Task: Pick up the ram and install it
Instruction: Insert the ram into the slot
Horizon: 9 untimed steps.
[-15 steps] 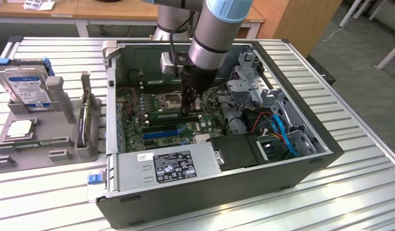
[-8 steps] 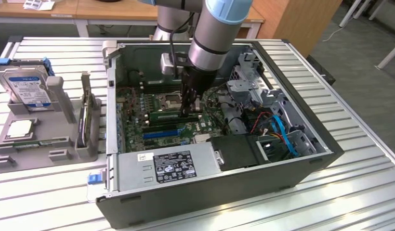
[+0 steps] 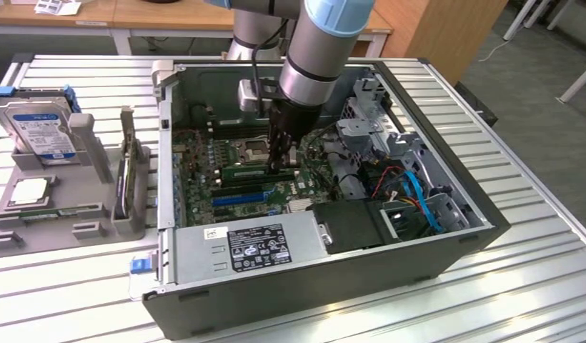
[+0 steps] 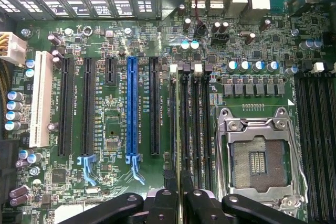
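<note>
Exterior view — one gripper [image 3: 284, 167] is being held at frame centre inside one open case [image 3: 321, 286]; one ram [image 3: 245, 172] is being pinched between its narrowed fingers, directly beneath it — over one motherboard [image 3: 199, 161].

The ram [image 4: 181, 199] is seen edge-on, clamped between the black fingers [image 4: 164, 205] of the gripper [image 4: 181, 192]. It is held over the black memory slots [image 4: 195, 124], which are set between the empty processor socket [image 4: 260, 156] and the blue expansion slot [image 4: 132, 108].
</note>
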Available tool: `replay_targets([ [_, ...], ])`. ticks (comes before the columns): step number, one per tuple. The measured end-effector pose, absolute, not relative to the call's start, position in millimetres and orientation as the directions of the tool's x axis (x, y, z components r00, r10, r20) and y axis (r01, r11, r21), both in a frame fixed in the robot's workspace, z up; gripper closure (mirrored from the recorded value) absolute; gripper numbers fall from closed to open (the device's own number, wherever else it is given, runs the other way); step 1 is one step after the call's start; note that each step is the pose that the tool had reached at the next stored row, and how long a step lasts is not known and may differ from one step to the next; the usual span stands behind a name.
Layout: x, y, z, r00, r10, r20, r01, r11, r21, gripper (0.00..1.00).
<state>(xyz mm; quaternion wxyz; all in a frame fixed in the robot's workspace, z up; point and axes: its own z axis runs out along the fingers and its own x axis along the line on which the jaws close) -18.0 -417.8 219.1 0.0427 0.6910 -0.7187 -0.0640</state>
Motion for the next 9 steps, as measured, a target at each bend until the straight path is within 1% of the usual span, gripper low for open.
replay_targets([
  [9,-18.0,-418.0,217.1,-0.041,-0.999,-0.026,-0.988,0.037,0.151,0.86],
])
